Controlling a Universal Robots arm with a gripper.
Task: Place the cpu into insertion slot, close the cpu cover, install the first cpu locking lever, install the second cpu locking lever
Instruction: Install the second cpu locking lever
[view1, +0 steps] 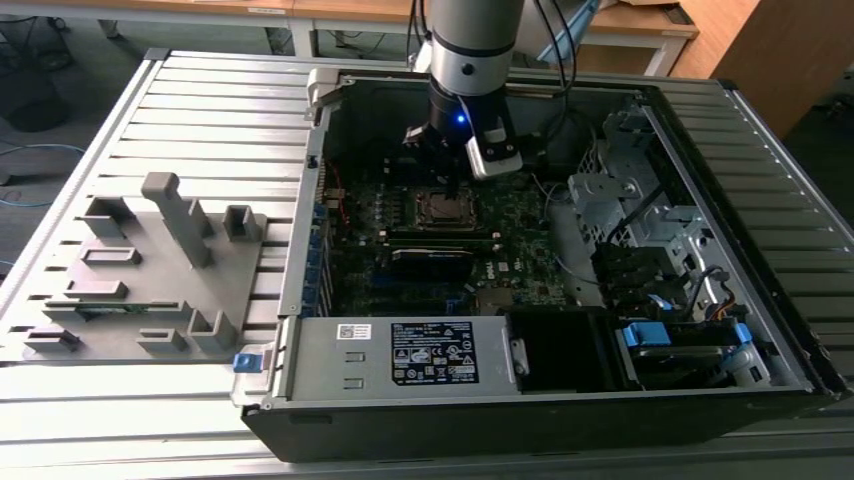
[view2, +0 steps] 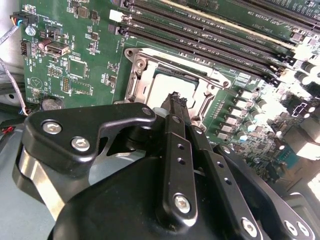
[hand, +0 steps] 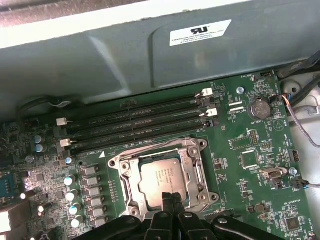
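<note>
The cpu (hand: 159, 181) lies flat in the insertion slot (view1: 441, 208) on the green motherboard, its grey metal top showing in both wrist views (view2: 164, 88). The silver cpu cover (hand: 123, 175) lies down around it as a frame (view2: 136, 75), with the chip showing through its cut-out. My gripper (hand: 171, 196) hangs just above the socket's edge, its two black fingers pressed together with nothing between them. The fingertips (view2: 175, 98) hide part of the chip and the frame's near side. In the exterior view the gripper (view1: 446, 172) stands over the socket inside the open computer case.
Long black memory slots (hand: 135, 125) run beside the socket, with the case wall (hand: 150, 55) beyond them. A black-labelled power supply box (view1: 430, 352) sits at the case front, and drive cages (view1: 641, 220) are on the exterior view's right. A grey fixture (view1: 147, 270) lies outside the case.
</note>
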